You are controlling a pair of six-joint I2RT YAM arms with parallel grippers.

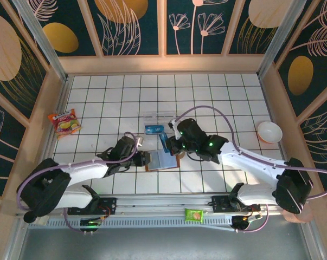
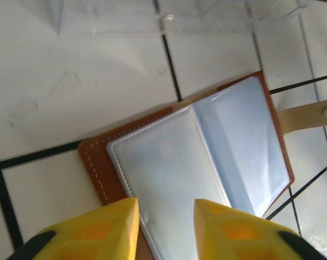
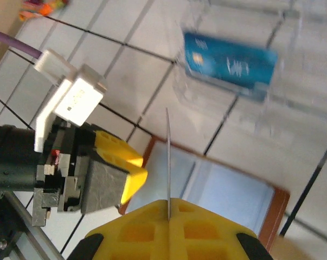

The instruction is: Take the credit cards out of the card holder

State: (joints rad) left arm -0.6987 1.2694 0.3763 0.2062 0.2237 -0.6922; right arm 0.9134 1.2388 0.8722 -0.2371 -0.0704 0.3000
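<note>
The right gripper [image 3: 168, 208] is clamped on a credit card [image 3: 167, 157], seen edge-on over the open card holder [image 3: 228, 189] on the tabletop [image 3: 125, 43]. The left gripper [image 2: 166, 216] hovers at the holder's edge, jaws parted. Another blue card [image 3: 231, 64] lies in the clear box [image 3: 293, 103]. Extraction looks underway; the next move is probably carrying this card to the box.
</note>
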